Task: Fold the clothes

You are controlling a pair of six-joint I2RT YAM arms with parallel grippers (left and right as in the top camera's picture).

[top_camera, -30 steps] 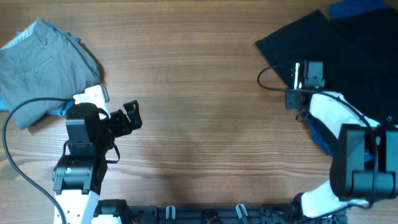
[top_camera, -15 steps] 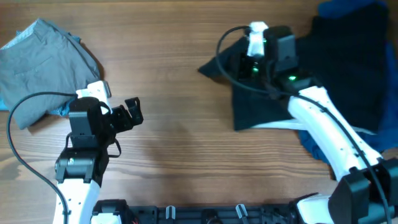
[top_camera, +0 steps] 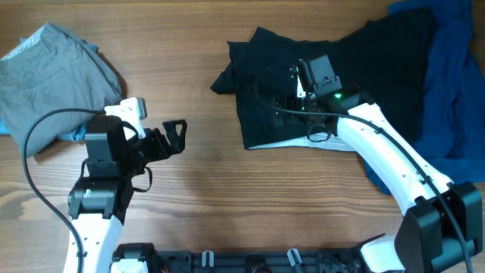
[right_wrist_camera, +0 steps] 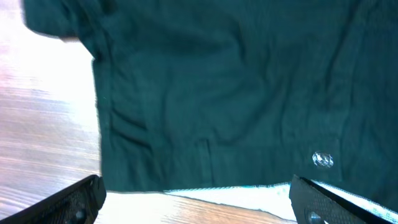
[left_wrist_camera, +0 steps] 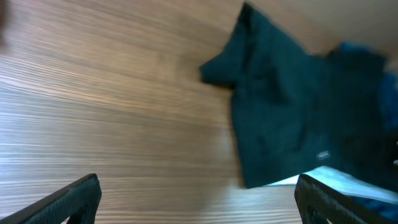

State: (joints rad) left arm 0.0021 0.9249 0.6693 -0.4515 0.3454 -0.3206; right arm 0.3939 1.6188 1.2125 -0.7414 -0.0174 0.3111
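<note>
A black garment [top_camera: 326, 83] lies spread over the table's middle right, its pale inner hem [top_camera: 303, 142] showing along the near edge. My right gripper [top_camera: 282, 106] hovers just above it, open, nothing between the fingers. In the right wrist view the dark cloth [right_wrist_camera: 236, 93] with a small button [right_wrist_camera: 321, 160] fills the frame beyond the open gripper [right_wrist_camera: 199, 208]. My left gripper [top_camera: 171, 136] is open over bare wood, left of the garment. From the left wrist, that garment [left_wrist_camera: 292, 124] lies ahead to the right of the open gripper [left_wrist_camera: 199, 208].
A grey garment [top_camera: 53, 76] lies bunched at the far left. A blue garment [top_camera: 455, 91] lies at the right edge, partly under the black one. Bare wooden table [top_camera: 227, 205] runs along the front between the arms.
My right arm has dragged the black garment leftward toward the table's middle, then opened and let it go. The left gripper has shifted slightly to the right.
</note>
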